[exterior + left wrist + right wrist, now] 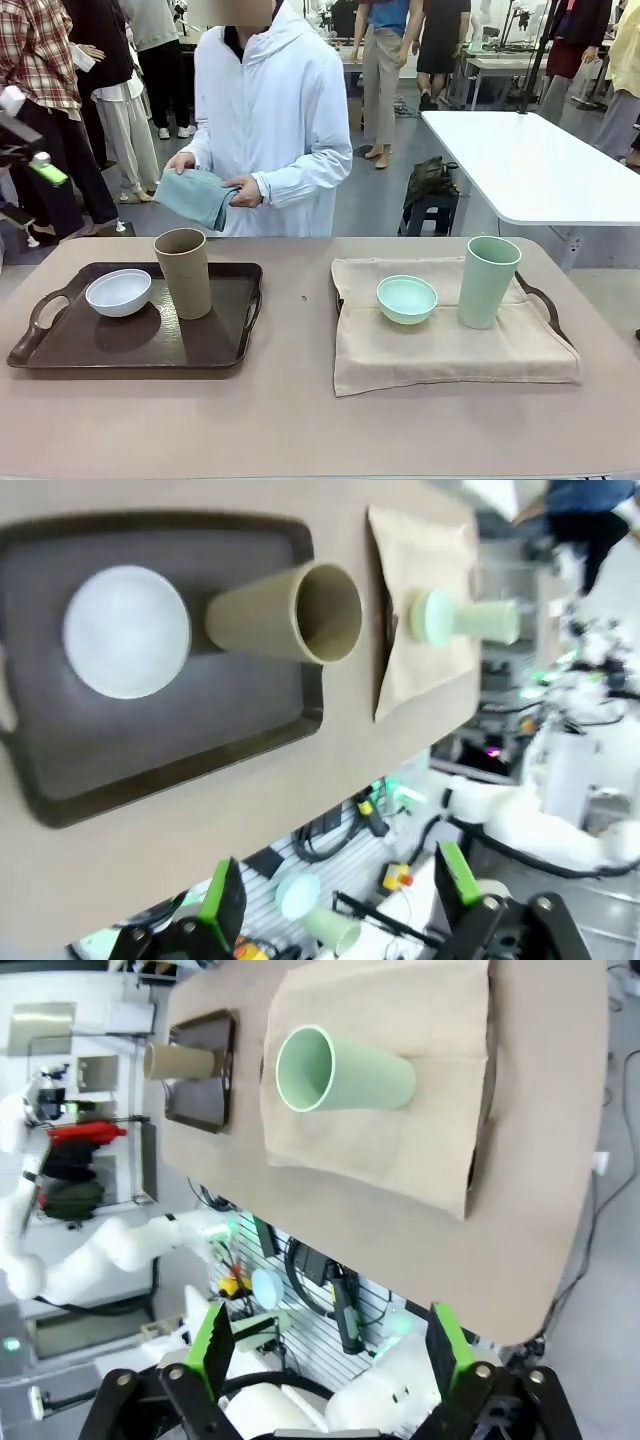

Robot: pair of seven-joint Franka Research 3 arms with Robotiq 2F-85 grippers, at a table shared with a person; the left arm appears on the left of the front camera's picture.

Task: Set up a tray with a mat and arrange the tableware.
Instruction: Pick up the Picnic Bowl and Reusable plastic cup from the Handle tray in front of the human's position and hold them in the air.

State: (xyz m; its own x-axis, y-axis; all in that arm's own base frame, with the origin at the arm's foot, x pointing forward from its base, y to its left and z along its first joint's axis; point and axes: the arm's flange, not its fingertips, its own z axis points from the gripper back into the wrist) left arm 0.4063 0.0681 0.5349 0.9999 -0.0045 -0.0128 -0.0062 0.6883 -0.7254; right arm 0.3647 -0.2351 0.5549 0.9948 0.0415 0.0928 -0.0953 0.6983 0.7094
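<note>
The small mint-green bowl point(407, 299), at nine o'clock of the tall mint-green cup point(488, 282), already sits on a beige cloth mat point(450, 352). The small white bowl point(118, 292) and tall tan-brown cup point(184, 272) stand on a bare dark-brown handled tray point(215, 345), so matting that tray looks like the step in hand. At twelve o'clock a person's hand point(245, 192) holds a folded grey-blue cloth point(195, 197), and laying it likely needs bowl and cup lifted clear first; the left gripper point(338, 872) and right gripper point(328, 1325) hang spread wide, empty.
</note>
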